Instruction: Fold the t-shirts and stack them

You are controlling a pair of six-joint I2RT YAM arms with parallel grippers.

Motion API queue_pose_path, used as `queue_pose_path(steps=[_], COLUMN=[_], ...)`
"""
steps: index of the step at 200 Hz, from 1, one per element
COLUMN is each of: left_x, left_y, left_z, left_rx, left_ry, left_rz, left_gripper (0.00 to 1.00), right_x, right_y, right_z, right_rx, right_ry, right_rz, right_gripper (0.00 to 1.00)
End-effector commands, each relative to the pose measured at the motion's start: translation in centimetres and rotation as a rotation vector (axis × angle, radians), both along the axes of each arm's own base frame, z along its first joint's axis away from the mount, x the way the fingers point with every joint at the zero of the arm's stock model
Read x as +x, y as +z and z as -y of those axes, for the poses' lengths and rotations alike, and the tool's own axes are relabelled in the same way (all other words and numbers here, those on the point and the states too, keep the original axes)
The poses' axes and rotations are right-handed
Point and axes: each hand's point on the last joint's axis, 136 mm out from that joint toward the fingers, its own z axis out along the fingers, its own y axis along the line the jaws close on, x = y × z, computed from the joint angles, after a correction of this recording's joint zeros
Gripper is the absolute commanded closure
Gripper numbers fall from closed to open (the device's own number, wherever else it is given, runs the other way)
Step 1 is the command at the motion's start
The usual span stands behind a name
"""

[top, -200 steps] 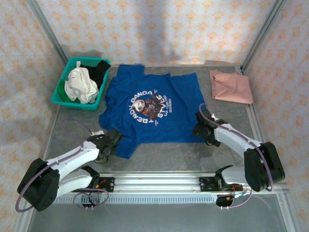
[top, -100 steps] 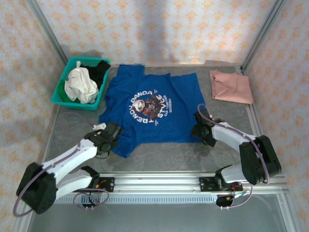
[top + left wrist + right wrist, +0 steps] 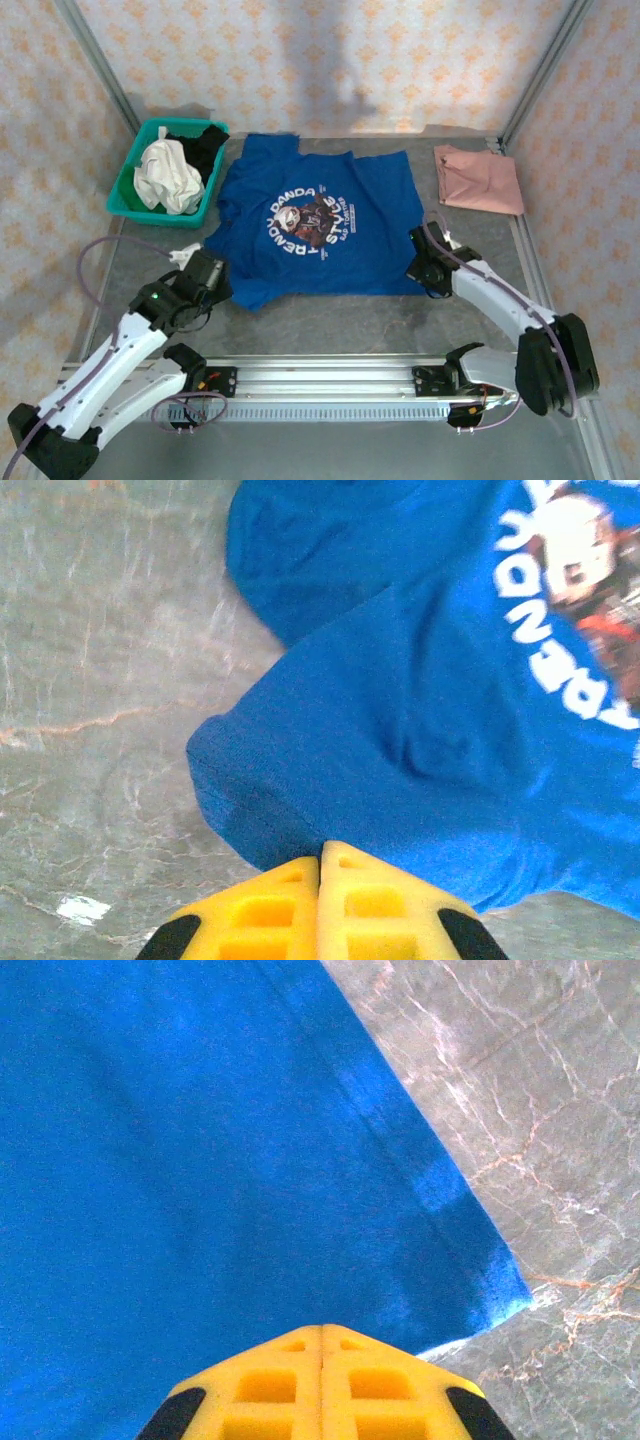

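1. The blue t-shirt (image 3: 315,225) lies spread flat and print-up in the middle of the table (image 3: 340,325); its collar end points left to the basket and its bottom hem is the right edge, so I can reach the near sleeve and the near hem corner.
2. My left gripper (image 3: 218,285) is shut at the near sleeve; in the left wrist view its yellow pads (image 3: 270,905) meet with no gap and the blue sleeve shows beyond and beneath their tips.
3. My right gripper (image 3: 424,270) is likewise closed at the near-right corner; in the right wrist view its pads press together at the hem edge and the cloth disappears beneath them; I judge this a pinch on the shirt, though the contact itself is hidden.
4. With the near sleeve and the near hem corner held at once, I could carry the near side as one edge; I judge this the start of the first fold, which is not yet made.
5. The shirt is thin, matte and soft, with a stitched band along the hem; it bulges slightly at the near sleeve; the round chest graphic (image 3: 312,218) with white lettering looks stiffer than the cloth; the table is hard, grey and marbled, so the cloth should slide easily on it.
6. The pink t-shirt (image 3: 480,178) sits folded into a rough rectangle at the far right, well apart from the blue one; I take it as the base of the stack.
7. The teal basket (image 3: 125,205) sits far left, just beside the blue sleeve; it holds a crumpled white garment (image 3: 168,175) and a black garment (image 3: 203,143).
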Motion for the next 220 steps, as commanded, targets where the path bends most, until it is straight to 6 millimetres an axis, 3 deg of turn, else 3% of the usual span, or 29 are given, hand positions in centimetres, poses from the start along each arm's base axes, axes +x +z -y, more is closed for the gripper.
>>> queue_pose_path(steps=[1, 22, 26, 38, 53, 73, 98, 132, 155, 191, 204, 220], left_x=[-1.2, -1.5, -1.4, -1.1, -0.7, -0.6, -1.1, -1.4, -1.4, -0.7, 0.1, 1.4], left_y=[2.6, 3.9, 4.0, 3.7, 2.7, 2.3, 2.6, 2.1, 2.3, 4.3, 5.3, 6.6], left_z=[-0.6, 0.0, 0.2, 1.1, 2.8, 4.8, 4.6, 4.0, 3.7, 2.3, 1.8, 1.3], left_rx=[0.038, 0.033, 0.031, 0.017, -0.012, -0.035, 0.000, 0.017, 0.017, 0.099, 0.161, 0.249], left_ry=[-0.014, -0.032, -0.033, -0.050, -0.076, -0.107, -0.103, -0.090, -0.082, -0.051, -0.035, -0.012], left_rz=[0.017, 0.055, 0.063, 0.066, 0.048, 0.061, 0.085, 0.078, 0.092, 0.153, 0.190, 0.206], left_gripper=[1.00, 1.00, 1.00, 1.00, 1.00, 1.00, 1.00, 1.00, 1.00, 1.00, 1.00, 1.00], right_x=[-0.3, -1.0, -1.1, -1.7, -2.5, -2.6, -1.6, -1.1, -1.0, -1.1, -0.8, -0.1], right_y=[3.4, 4.0, 3.8, 2.7, 0.8, -1.3, -3.7, -5.6, -5.5, -4.9, -4.0, -2.5], right_z=[0.4, 0.9, 0.9, 1.6, 2.3, 2.6, 2.0, 2.7, 3.0, 3.6, 3.4, 3.1], right_rx=[-0.021, -0.036, -0.038, -0.057, -0.076, -0.089, -0.080, -0.137, -0.133, -0.129, -0.123, -0.119], right_ry=[0.028, 0.024, 0.021, -0.020, -0.076, -0.117, -0.122, -0.138, -0.153, -0.158, -0.141, -0.118], right_rz=[0.034, 0.031, 0.024, 0.001, -0.036, -0.061, -0.088, -0.132, -0.115, -0.091, -0.078, -0.051], right_gripper=[1.00, 1.00, 0.93, 0.59, 0.36, 0.34, 0.33, 0.37, 0.46, 0.90, 1.00, 1.00])
